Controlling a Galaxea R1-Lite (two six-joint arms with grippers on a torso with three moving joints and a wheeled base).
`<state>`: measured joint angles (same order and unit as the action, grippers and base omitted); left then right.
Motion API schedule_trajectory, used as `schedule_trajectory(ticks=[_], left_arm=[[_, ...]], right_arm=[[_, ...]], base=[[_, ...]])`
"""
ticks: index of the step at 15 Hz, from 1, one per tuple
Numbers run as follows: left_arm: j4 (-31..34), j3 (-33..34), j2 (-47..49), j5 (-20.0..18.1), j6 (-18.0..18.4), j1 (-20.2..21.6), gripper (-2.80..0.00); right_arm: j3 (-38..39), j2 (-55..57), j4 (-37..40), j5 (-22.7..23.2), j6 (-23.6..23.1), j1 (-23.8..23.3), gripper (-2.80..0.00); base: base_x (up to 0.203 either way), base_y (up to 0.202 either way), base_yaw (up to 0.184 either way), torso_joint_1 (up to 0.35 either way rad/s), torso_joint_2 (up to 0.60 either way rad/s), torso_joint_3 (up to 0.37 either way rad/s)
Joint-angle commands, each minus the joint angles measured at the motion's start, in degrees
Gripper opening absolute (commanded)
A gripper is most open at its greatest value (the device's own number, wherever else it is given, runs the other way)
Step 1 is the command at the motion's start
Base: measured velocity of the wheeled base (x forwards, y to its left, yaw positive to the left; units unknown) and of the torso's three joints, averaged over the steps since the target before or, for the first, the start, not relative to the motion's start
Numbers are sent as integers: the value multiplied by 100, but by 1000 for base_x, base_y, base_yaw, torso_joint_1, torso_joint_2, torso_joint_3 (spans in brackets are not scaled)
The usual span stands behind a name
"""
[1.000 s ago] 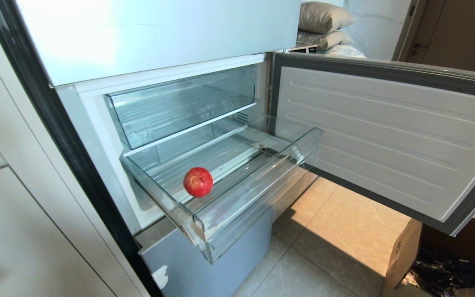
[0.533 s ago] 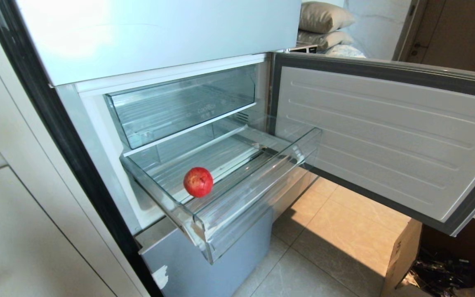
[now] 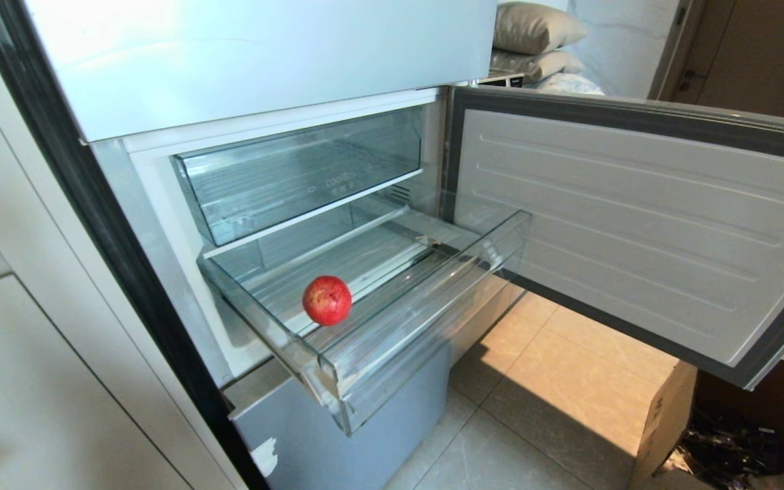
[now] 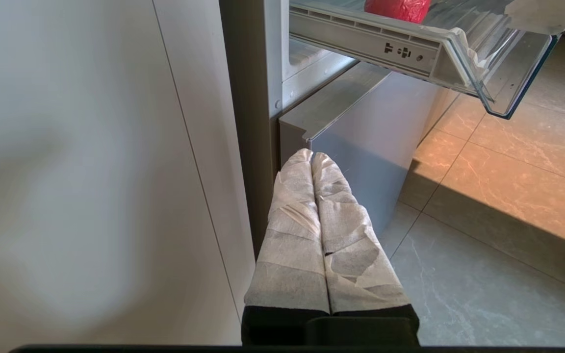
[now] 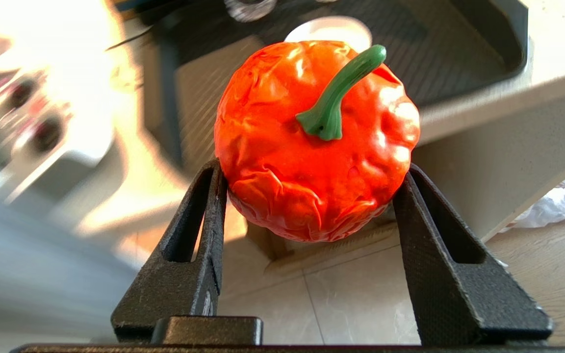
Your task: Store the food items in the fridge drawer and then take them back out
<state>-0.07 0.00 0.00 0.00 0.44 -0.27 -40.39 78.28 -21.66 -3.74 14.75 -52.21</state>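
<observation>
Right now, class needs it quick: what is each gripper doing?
Left gripper: shut, holding nothing, parked low beside the fridge.
Right gripper: fingers closed on a red fruit with a green stem.

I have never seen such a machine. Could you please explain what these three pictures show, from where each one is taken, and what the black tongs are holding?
It is a two-armed robot. The head camera looks at an open fridge: a round red apple lies in the pulled-out clear plastic drawer. No arm shows there. The left wrist camera looks along the left gripper, whose two cloth-wrapped fingers are pressed together and empty, low beside the fridge, under that drawer. The right wrist camera looks along the right gripper: its black fingers clamp a wrinkled glossy orange-red fruit with a green stem, away from the fridge, near a dark sink.
</observation>
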Motion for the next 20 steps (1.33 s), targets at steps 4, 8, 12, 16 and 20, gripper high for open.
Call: schedule_trajectory(ticks=[4,8,12,16,20], left_arm=[[-1,0,1,0,0,0,-280],[-1,0,0,0,0,0,-280],[-1,0,6,0,0,0,-280],[-1,0,0,0,0,0,-280],[-1,0,4,0,0,0,-280]], right_arm=[[-1287,1963,-151,320,22,-478,-280],[-2484,3191,-154,377,24,-517,-280],[-3422,4143,-162,411,33,-538,-280],[-3905,4571,-163,420,29,-571,-280],[-4249,4861,-163,665,36,-554,-280]], base=[[0,0,0,0,0,0],[0,0,0,0,0,0],[0,0,0,0,0,0],[0,0,0,0,0,0],[0,0,0,0,0,0]])
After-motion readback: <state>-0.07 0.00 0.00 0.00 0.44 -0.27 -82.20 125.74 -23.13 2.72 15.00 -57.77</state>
